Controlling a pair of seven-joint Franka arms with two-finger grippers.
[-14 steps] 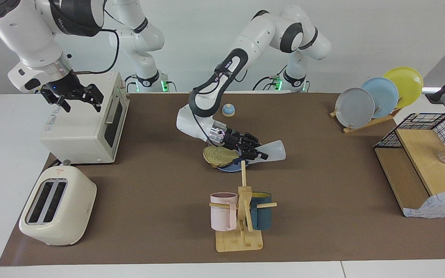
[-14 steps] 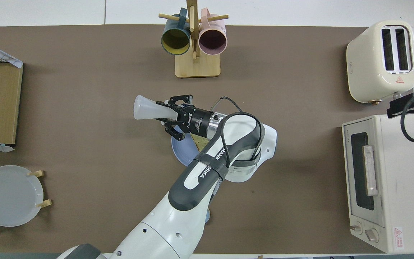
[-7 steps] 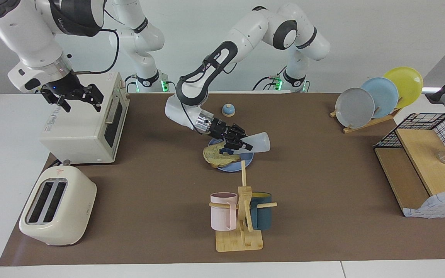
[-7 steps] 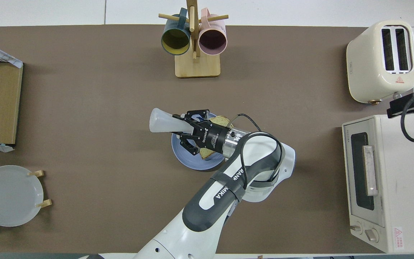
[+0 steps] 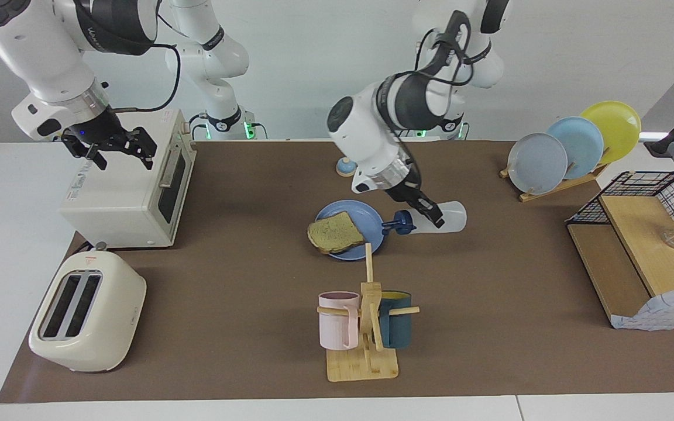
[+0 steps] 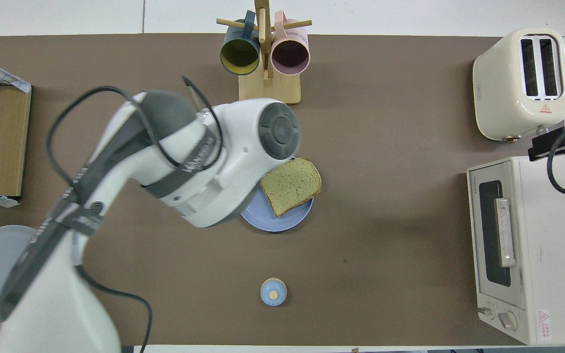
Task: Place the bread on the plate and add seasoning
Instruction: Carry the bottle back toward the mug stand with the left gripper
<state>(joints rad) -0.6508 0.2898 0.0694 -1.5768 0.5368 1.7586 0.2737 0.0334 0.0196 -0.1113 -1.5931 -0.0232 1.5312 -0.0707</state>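
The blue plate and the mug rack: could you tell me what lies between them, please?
Bare brown mat, as the overhead view shows between the blue plate and mug rack; the toast only overhangs the plate's rim.

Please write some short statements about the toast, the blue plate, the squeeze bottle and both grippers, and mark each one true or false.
1. The square tan toast slice lies on the round periwinkle-blue plate. True.
2. The left gripper is shut on the translucent white squeeze bottle with navy cap. True.
3. The bottle stands upright. False: it is tipped sideways, cap toward the plate.
4. The right gripper holds the toast. False: it is open, empty, over the white toaster oven.
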